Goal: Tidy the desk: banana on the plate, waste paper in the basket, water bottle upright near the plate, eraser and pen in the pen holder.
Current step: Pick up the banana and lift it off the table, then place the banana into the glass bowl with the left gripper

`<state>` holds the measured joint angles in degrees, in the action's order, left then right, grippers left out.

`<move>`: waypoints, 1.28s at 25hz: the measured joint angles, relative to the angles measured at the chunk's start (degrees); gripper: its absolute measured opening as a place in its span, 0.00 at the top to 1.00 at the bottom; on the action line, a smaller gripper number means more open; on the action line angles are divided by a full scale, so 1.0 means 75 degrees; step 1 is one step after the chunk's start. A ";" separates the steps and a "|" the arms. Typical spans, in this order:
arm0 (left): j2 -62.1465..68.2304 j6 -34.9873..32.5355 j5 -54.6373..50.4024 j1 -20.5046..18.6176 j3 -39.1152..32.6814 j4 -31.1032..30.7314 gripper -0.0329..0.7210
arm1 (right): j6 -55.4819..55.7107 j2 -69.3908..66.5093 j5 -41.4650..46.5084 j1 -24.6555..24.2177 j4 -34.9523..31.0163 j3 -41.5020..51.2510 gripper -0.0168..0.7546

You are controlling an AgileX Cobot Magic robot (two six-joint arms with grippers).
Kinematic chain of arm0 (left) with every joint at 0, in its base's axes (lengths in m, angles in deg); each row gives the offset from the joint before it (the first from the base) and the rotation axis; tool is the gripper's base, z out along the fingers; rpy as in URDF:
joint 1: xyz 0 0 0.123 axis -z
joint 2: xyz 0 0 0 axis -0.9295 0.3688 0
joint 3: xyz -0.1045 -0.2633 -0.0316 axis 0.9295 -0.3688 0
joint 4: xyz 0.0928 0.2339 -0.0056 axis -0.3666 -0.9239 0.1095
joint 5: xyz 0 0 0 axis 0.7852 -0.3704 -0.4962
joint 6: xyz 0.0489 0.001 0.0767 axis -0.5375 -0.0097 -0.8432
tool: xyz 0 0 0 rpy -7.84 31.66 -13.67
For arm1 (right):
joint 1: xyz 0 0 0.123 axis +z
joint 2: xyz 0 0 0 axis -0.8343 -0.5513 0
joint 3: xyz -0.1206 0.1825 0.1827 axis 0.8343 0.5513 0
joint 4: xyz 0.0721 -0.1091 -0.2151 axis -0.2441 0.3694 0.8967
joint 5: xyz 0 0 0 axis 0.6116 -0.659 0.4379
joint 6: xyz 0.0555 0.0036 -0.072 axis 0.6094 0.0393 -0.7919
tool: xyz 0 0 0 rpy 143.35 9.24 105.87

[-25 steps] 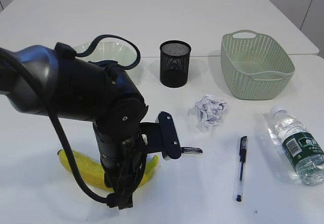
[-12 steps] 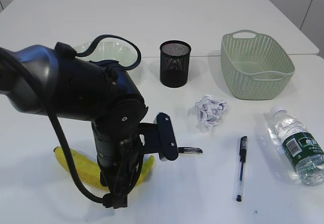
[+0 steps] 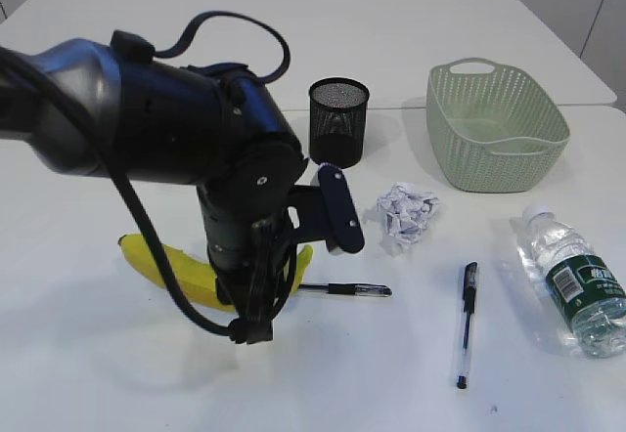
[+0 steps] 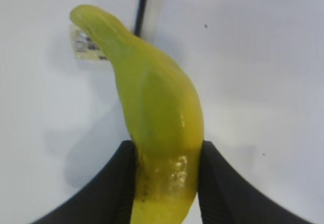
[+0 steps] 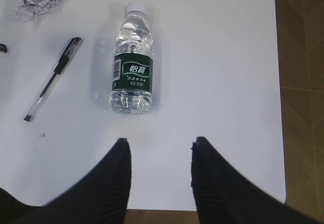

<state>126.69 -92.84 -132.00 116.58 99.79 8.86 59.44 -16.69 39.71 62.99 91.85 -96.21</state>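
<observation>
My left gripper [image 4: 167,150] is shut on the middle of the yellow banana [image 4: 157,97], which hangs off the table [image 3: 171,268] under the big black arm. Behind the banana's tip lies a small white printed block [image 4: 83,42], seemingly the eraser, beside a black pen [image 3: 347,289]. The plate is hidden behind the arm. The water bottle [image 5: 132,67] lies on its side at the right [image 3: 575,280]. A clear pen [image 3: 467,320] lies left of it, and the waste paper [image 3: 407,212] sits mid-table. My right gripper [image 5: 160,143] hangs open and empty over the table's front edge.
The black mesh pen holder [image 3: 338,122] stands at the back centre. The green basket [image 3: 496,124] sits at the back right. The table's right edge and brown floor [image 5: 301,107] show in the right wrist view.
The left arm has risen and shifted back and to the right, carrying the banana off the table. More of the black pen is uncovered. The right gripper has not moved.
</observation>
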 joint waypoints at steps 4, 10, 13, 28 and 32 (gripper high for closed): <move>0.0000 0.0221 -0.0268 0.0000 0.0758 -0.0013 0.65 | 0.0000 0.0000 0.0000 0.0000 0.0000 0.0000 0.58; 0.0000 0.0332 -0.0726 0.0000 0.2001 -0.0309 0.65 | 0.0000 0.0000 0.0000 0.0000 0.0075 0.0000 0.58; 0.0000 0.0455 -0.1005 0.0000 0.2564 -0.0730 0.65 | 0.0000 0.0000 0.0000 0.0000 0.0088 0.0000 0.58; 0.0012 0.3244 -0.1197 -0.0168 0.3533 -0.4073 0.65 | 0.0000 0.0000 0.0000 0.0000 0.0175 0.0000 0.58; 0.0012 0.3802 -0.1064 -0.0548 0.3531 -0.4418 0.65 | 0.0000 0.0000 0.0000 0.0000 0.0327 0.0000 0.58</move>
<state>126.77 -64.33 -139.98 112.47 126.27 -24.27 59.44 -16.69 39.71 62.99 94.30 -96.21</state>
